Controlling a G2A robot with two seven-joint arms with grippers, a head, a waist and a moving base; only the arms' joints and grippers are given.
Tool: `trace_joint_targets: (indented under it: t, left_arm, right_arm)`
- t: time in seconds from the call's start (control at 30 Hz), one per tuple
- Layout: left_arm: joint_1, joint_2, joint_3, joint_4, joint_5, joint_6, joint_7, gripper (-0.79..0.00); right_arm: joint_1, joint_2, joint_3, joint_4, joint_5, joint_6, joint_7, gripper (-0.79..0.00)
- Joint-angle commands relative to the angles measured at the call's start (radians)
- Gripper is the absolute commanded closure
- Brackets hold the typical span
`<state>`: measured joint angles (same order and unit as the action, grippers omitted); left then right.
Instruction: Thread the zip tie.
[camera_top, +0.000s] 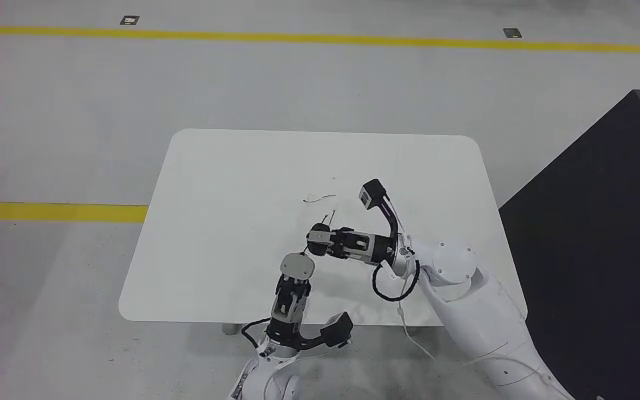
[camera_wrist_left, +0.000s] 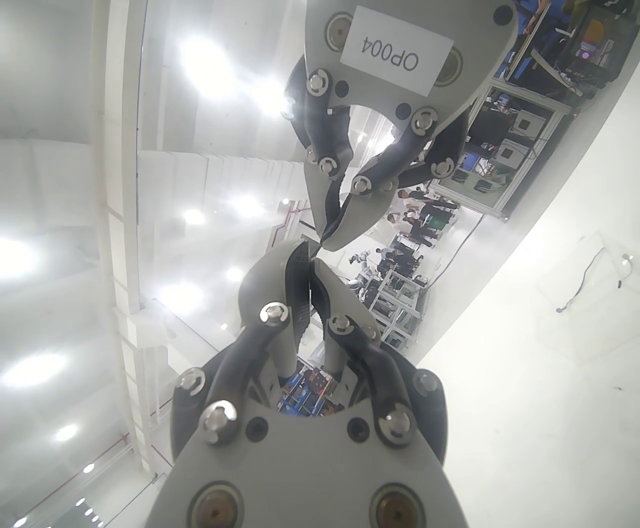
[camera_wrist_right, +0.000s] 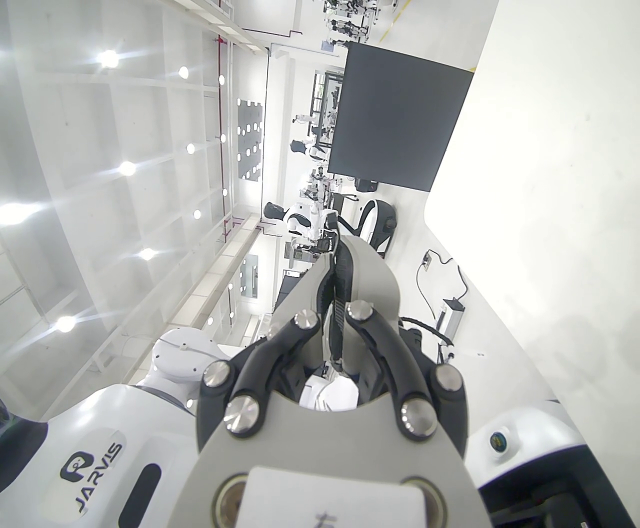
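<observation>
Above the near middle of the white table (camera_top: 240, 200), my two grippers meet tip to tip. My left gripper (camera_top: 297, 263) (camera_wrist_left: 310, 257) points away from the robot's body, fingers pressed together. My right gripper (camera_top: 312, 240) (camera_wrist_left: 327, 242) (camera_wrist_right: 336, 250) comes in from the right, also shut. A tiny dark bit, apparently the zip tie (camera_wrist_left: 316, 249), shows where the tips touch. A small black end (camera_wrist_right: 332, 222) pokes past the right gripper's tips. Most of the tie is hidden between the pads.
Thin loose ties (camera_top: 320, 196) (camera_wrist_left: 582, 282) lie on the table just beyond the grippers. A black panel (camera_top: 590, 210) stands off the table's right side. The table's left and far parts are bare white surface.
</observation>
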<state>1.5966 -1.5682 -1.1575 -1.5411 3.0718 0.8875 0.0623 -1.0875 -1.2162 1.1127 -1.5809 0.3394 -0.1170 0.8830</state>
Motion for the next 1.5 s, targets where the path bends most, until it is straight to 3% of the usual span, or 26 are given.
trace_joint_targets:
  t: [0.0,0.13,0.17,0.2,0.23,0.63,1.07,1.13,1.3,1.47]
  left_arm:
    - [0.001,-0.002,-0.001,0.001,0.000,0.000,0.002,0.000]
    - [0.001,-0.004,-0.002,0.000,0.000,0.002,0.006,0.000]
    - [0.001,-0.005,-0.003,0.000,0.000,0.002,0.007,-0.031]
    - [0.001,-0.006,-0.004,0.000,0.000,0.002,0.008,-0.296]
    - [0.002,-0.007,-0.006,0.000,0.000,0.001,0.006,-0.785]
    - [0.006,-0.024,0.001,-0.015,0.000,-0.011,-0.059,-0.785]
    - [0.005,-0.025,0.003,-0.015,0.000,-0.016,-0.064,-0.785]
    - [-0.003,-0.018,-0.020,-0.009,0.000,-0.030,-0.018,-0.785]
    - [-0.006,0.000,-0.098,0.005,0.000,-0.045,0.036,-0.785]
    - [0.022,0.016,-0.149,-0.018,0.000,-0.173,-0.007,-0.785]
  right_arm:
    - [0.000,0.000,0.000,0.000,0.002,-0.001,0.001,0.000]
    - [0.001,0.001,0.001,-0.006,0.004,0.000,0.004,0.000]
    - [0.001,0.001,0.002,-0.008,0.005,-0.001,0.003,0.000]
    - [0.000,0.002,0.003,-0.010,0.007,-0.004,0.003,0.000]
    - [-0.001,0.002,0.005,-0.011,0.009,-0.007,0.001,0.000]
    - [-0.044,0.028,0.161,-0.102,-0.160,-0.095,-0.154,0.000]
    - [-0.047,0.029,0.165,-0.106,-0.163,-0.099,-0.161,0.000]
    - [-0.050,0.029,0.165,-0.110,-0.178,-0.101,-0.167,0.000]
    - [-0.101,0.048,0.258,-0.169,-0.434,-0.193,-0.280,0.000]
    - [-0.199,0.072,0.372,-0.316,-0.899,-0.278,-0.414,0.000]
